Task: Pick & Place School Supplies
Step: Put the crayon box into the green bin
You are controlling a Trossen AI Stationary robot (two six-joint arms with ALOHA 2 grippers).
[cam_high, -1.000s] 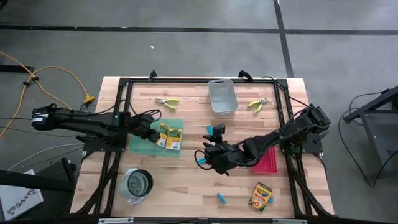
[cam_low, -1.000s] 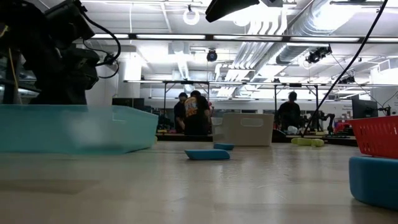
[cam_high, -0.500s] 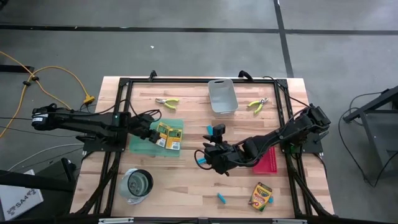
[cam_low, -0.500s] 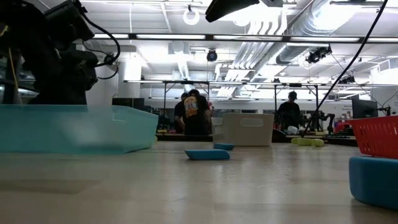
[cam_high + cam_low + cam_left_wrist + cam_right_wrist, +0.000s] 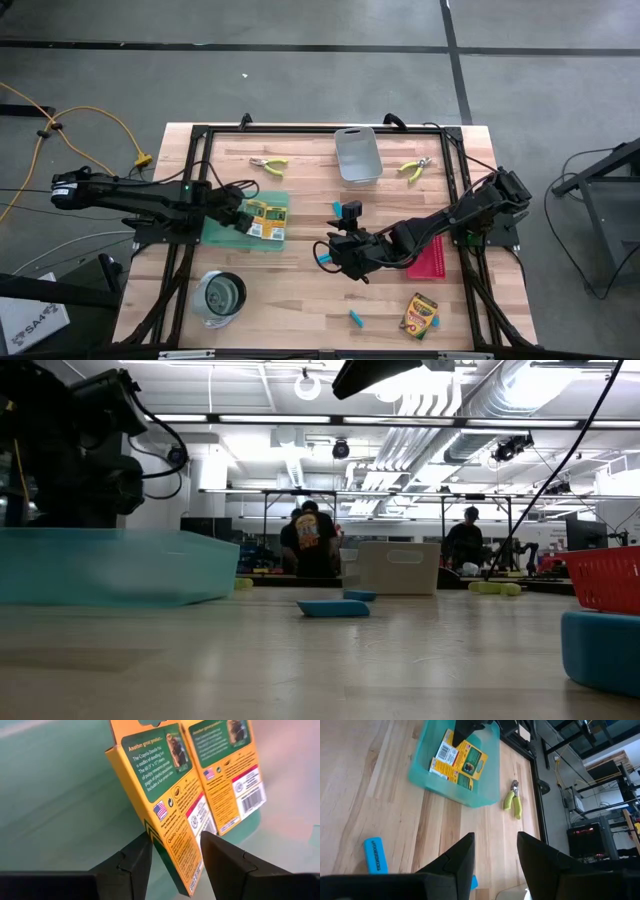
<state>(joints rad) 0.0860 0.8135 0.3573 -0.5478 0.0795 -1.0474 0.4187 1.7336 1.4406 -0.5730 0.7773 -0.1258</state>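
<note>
My left gripper (image 5: 243,216) (image 5: 175,847) reaches into the teal tray (image 5: 215,232) from the table's left and is part open over one yellow-and-green crayon box (image 5: 258,218) (image 5: 165,815). A second crayon box (image 5: 227,767) lies beside it in the tray. The third crayon box (image 5: 420,314) lies near the right front corner. My right gripper (image 5: 328,250) (image 5: 495,845) hovers open at mid-table over a light-blue block (image 5: 323,259) (image 5: 375,855). Other blue blocks (image 5: 355,318) (image 5: 336,208) lie on the wood. Two yellow-green pliers (image 5: 268,163) (image 5: 413,170) lie near the far edge. My left gripper holds its two parted fingers over the crayon box's upturned broad face. The fingers come steeply down from the table's left. The box lies broad face up inside the teal tray.
A grey bin (image 5: 358,153) (image 5: 398,567) stands at the far edge, a red tray (image 5: 437,258) (image 5: 605,580) sits under my right arm, and a round metal cup (image 5: 222,295) stands at the near left. People stand in the room beyond the table.
My left gripper has drawn back a little toward the table's left edge and has opened wider. The teal tray and both boxes in it have slid the same way along the table.
</note>
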